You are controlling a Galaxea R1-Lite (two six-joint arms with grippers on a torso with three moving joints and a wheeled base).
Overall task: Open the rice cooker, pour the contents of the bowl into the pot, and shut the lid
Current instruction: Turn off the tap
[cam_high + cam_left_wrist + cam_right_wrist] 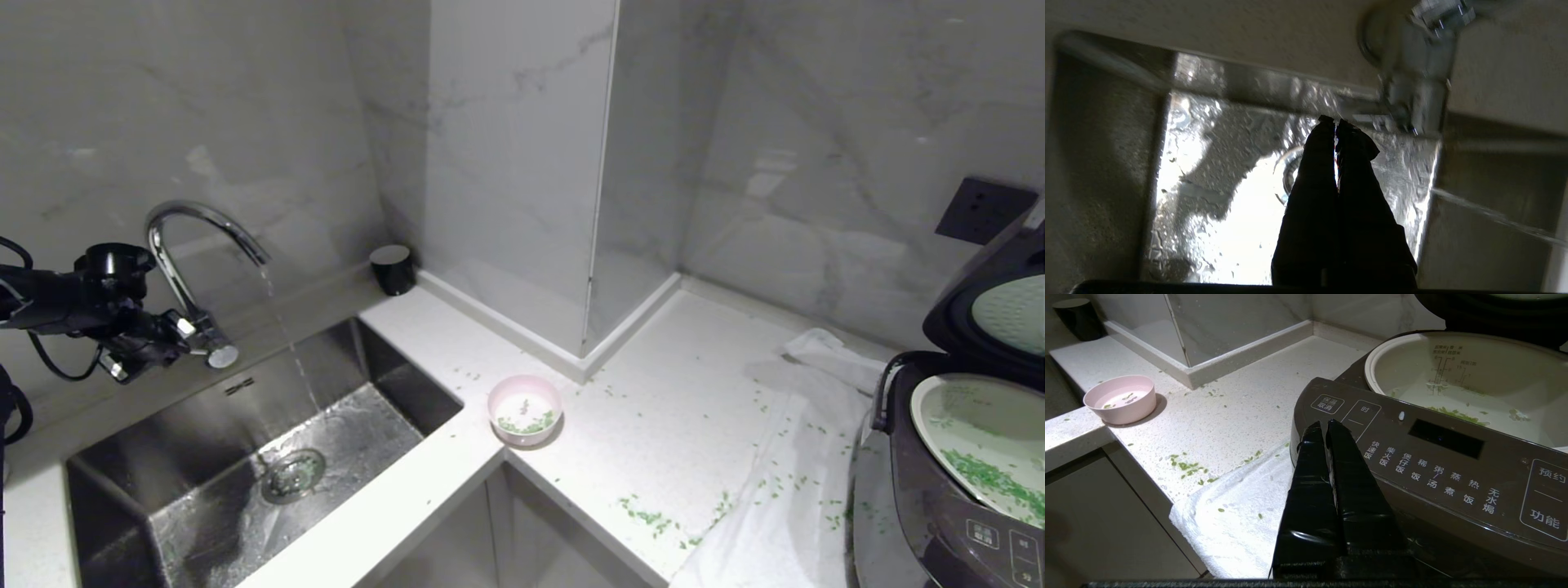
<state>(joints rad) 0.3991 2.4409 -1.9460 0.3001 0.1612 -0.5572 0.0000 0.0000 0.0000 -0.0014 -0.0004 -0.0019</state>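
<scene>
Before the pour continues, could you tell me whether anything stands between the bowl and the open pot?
Nothing visible does. Between the bowl and the pot lie only scattered green bits and a flat white cloth.

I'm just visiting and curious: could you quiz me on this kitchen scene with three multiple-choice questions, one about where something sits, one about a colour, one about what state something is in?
1. Where does the bowl stand?
A. inside the sink
B. on the counter, at the sink's corner
C. inside the rice cooker

2. What colour are the chopped bits in the pot?
A. green
B. red
C. brown

3. What state is the lid of the rice cooker in?
A. shut and latched
B. taken off, lying on the towel
C. swung up, open

Answers:
1 B: the pink bowl sits on the white counter just beside the sink.
2 A: bright green flakes lie on the pot's pale inside.
3 C: the lid stands raised behind the pot, its underside showing.
</scene>
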